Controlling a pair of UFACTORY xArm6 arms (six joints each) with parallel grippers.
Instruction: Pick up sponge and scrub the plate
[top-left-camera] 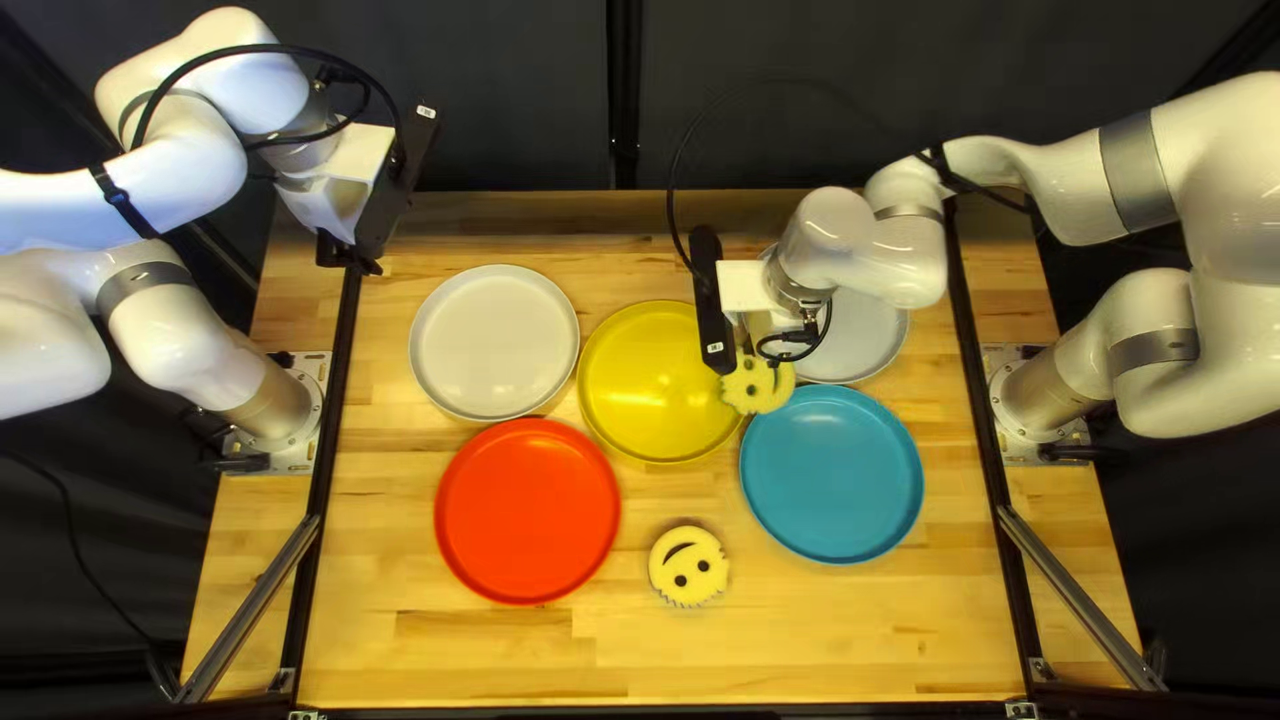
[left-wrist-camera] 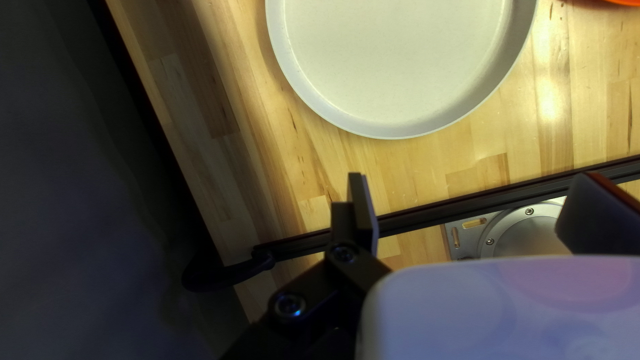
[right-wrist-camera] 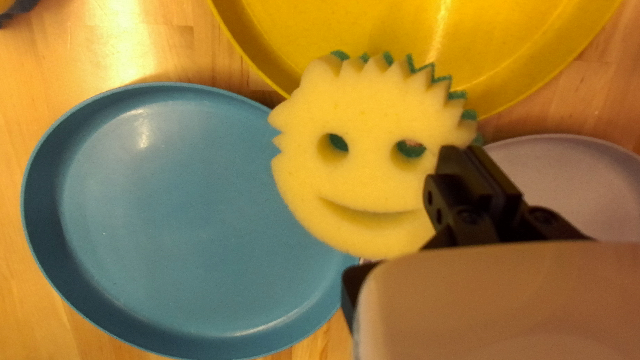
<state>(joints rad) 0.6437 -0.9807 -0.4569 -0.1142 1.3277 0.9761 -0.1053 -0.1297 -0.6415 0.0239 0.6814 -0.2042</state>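
At the far left corner of the wooden surface (top-left-camera: 440,654), I am holding my left pincer (left-wrist-camera: 472,187) high with its fingers spread wide around nothing, probably because one arm is enough here. Beside it a round light-grey plate (top-left-camera: 495,343) is lying towards the far edge, and a round red plate (top-left-camera: 528,511) is sitting nearer the near edge. A round yellow plate (top-left-camera: 647,380) is resting mid-surface. A spare round yellow smiling-face sponge (top-left-camera: 688,566) is lying face up towards the near edge, out of the scrubbing area.

The task's sponge, a round yellow foam face with a green backing (right-wrist-camera: 363,167), is hanging over the adjoining rims of the yellow and blue plates; I am pinching it by its side edge in my right pincer (right-wrist-camera: 407,212), leaving the green layer facing down, presumably for scouring. The round blue plate (top-left-camera: 831,474) is lying next to it, and a second grey plate (top-left-camera: 867,340) is sitting partly under my right arm (top-left-camera: 867,254). Which plate I am meaning to scrub, I cannot tell; lowering the sponge flat is probably coming next.
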